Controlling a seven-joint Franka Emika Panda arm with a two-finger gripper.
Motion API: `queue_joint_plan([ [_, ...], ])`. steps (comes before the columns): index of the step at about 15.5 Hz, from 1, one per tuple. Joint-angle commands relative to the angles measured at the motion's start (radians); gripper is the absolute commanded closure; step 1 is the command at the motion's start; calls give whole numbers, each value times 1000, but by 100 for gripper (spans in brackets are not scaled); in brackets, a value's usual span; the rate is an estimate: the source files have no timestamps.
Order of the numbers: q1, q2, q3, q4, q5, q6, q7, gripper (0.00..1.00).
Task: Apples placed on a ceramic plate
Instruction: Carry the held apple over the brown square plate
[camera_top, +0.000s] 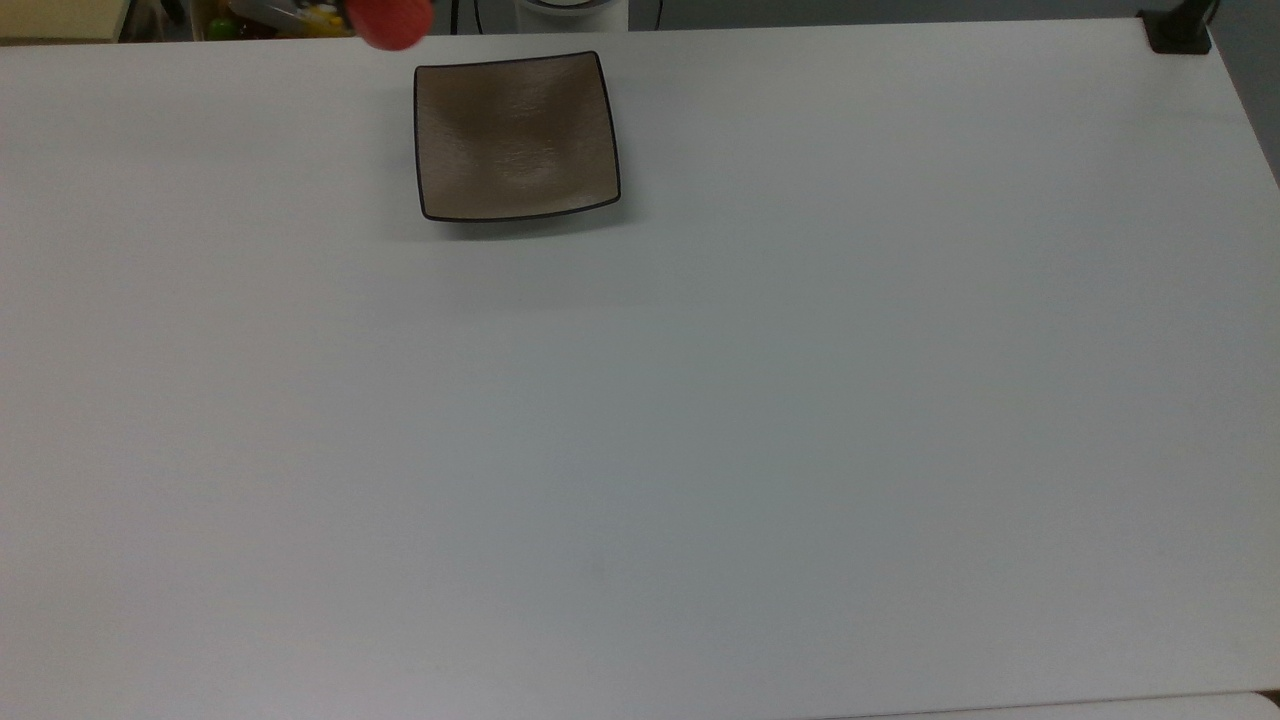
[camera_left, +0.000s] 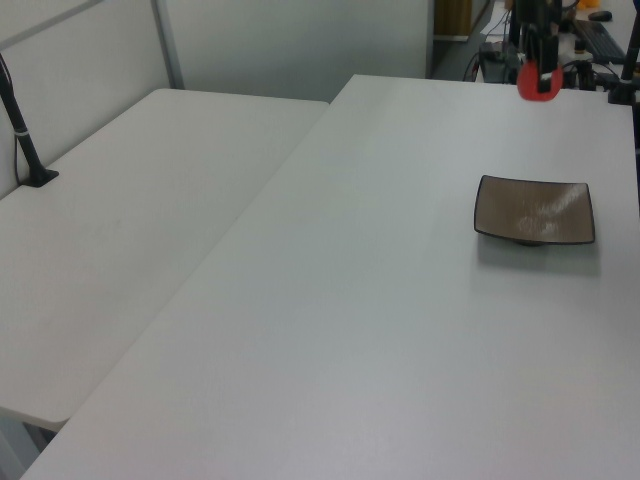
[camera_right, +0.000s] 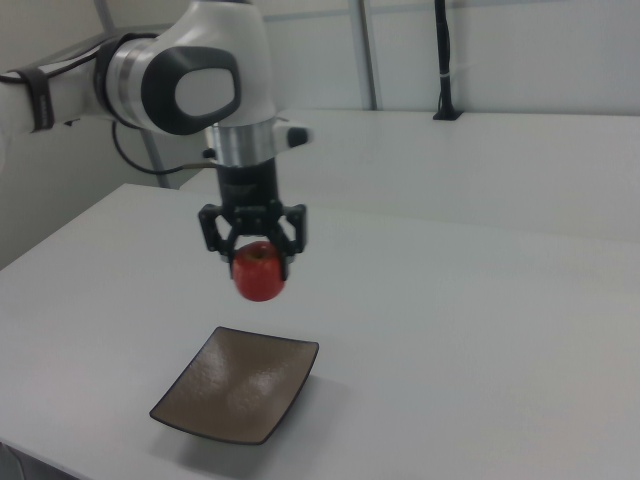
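Lower centre of the right view: ceramic plate (camera_right: 238, 396), bare, flat on the white table (camera_right: 480, 330). Above it, mid-frame: apple (camera_right: 259, 270), aloft, well clear of the glaze. Best carried over the plate's middle, lowered slowly, released just above the surface, since likely to roll toward an upcurved corner if dropped. Gripper (camera_right: 253, 250) pointing straight down, fingers pinching the apple's upper flanks. In the top view, apple (camera_top: 391, 22) at the upper edge, plate (camera_top: 516, 135) just below-right.
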Motion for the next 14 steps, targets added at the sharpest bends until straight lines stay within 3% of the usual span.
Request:
queue_joint_plan([
  [1, 8, -13, 70, -99, 8, 8, 133, 80],
  [5, 8, -13, 110, -212, -3, 99, 183, 80],
  [10, 33, -8, 113, -365, -9, 312, 192, 80],
  [14, 54, 7, 115, -441, -56, 421, 193, 80],
])
